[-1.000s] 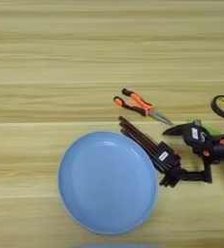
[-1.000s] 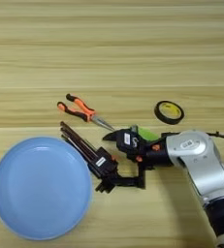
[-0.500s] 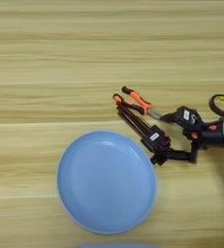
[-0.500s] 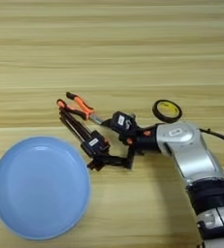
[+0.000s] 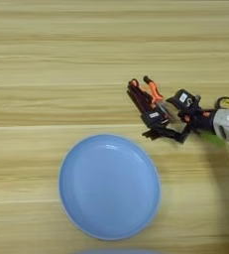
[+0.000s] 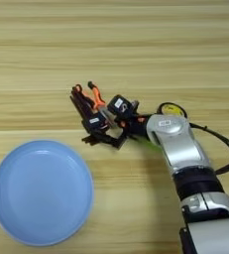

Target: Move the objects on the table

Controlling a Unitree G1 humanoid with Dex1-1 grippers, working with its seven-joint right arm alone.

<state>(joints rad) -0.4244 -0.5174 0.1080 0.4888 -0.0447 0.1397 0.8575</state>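
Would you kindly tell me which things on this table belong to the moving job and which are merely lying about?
Belonging to the job:
- blue plate
- pliers

Lying about:
- round yellow-and-black thing behind the arm, partly hidden

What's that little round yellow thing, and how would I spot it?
Follow the silver forearm up from the bottom edge to its upper end. Just behind it on the table lies a small disc with a black rim and yellow face, the only round thing besides the big blue plate.
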